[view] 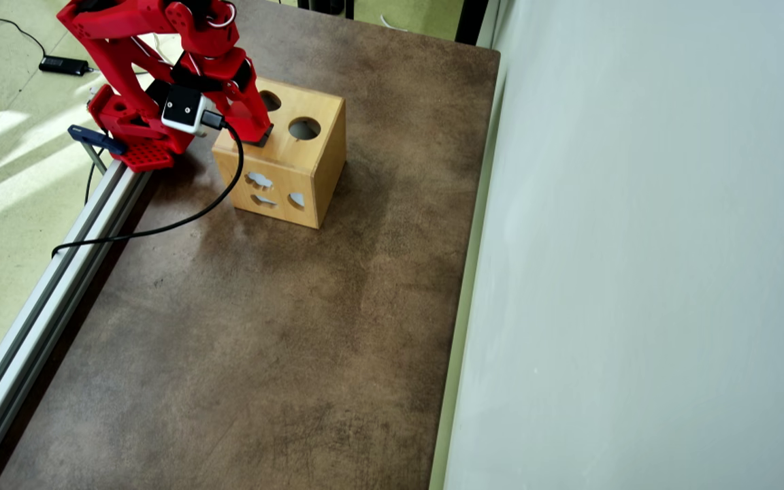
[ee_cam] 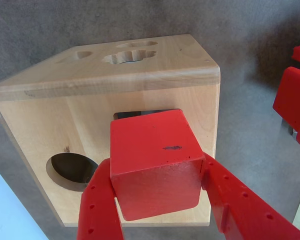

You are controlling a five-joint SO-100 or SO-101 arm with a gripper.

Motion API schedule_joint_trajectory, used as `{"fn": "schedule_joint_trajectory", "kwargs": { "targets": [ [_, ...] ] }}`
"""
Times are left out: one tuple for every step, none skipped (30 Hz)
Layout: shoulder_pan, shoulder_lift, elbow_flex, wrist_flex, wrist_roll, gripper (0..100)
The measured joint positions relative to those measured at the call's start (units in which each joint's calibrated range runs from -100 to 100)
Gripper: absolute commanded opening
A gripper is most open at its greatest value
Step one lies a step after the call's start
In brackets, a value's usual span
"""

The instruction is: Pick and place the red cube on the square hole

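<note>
In the wrist view the red cube (ee_cam: 152, 160) is clamped between my gripper's (ee_cam: 155, 167) two red fingers, one on each side face. It hangs just in front of the face of the light wooden box (ee_cam: 115, 70) that the camera looks at. A dark sliver of the square hole (ee_cam: 135, 114) shows right behind the cube's far edge; the cube covers the rest. A round hole (ee_cam: 70, 170) lies to the left on the same face. In the overhead view the gripper (view: 256, 129) reaches down over the box's (view: 310, 170) top, and the arm hides the cube.
The box stands near the far end of a brown table (view: 263, 340), close to the arm's base. A black cable (view: 160, 228) loops across the table to an aluminium rail (view: 58, 272) along its left edge. A pale wall (view: 637, 272) borders the right side.
</note>
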Motion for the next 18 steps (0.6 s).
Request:
{"fn": "schedule_joint_trajectory", "kwargs": {
  "targets": [
    [0.00, 0.00, 0.00, 0.00, 0.00, 2],
    [0.00, 0.00, 0.00, 0.00, 0.00, 2],
    [0.00, 0.00, 0.00, 0.00, 0.00, 2],
    [0.00, 0.00, 0.00, 0.00, 0.00, 2],
    [0.00, 0.00, 0.00, 0.00, 0.00, 2],
    [0.00, 0.00, 0.00, 0.00, 0.00, 2],
    [0.00, 0.00, 0.00, 0.00, 0.00, 2],
    [0.00, 0.00, 0.00, 0.00, 0.00, 2],
    [0.00, 0.00, 0.45, 0.00, 0.00, 2],
    [0.00, 0.00, 0.90, 0.00, 0.00, 2],
    [0.00, 0.00, 1.08, 0.00, 0.00, 2],
    [0.00, 0.00, 1.08, 0.00, 0.00, 2],
    [0.00, 0.00, 1.08, 0.00, 0.00, 2],
    [0.00, 0.00, 1.08, 0.00, 0.00, 2],
    [0.00, 0.00, 1.08, 0.00, 0.00, 2],
    [0.00, 0.00, 1.08, 0.00, 0.00, 2],
    [0.00, 0.00, 1.08, 0.00, 0.00, 2],
    [0.00, 0.00, 1.08, 0.00, 0.00, 2]
  ]
}}
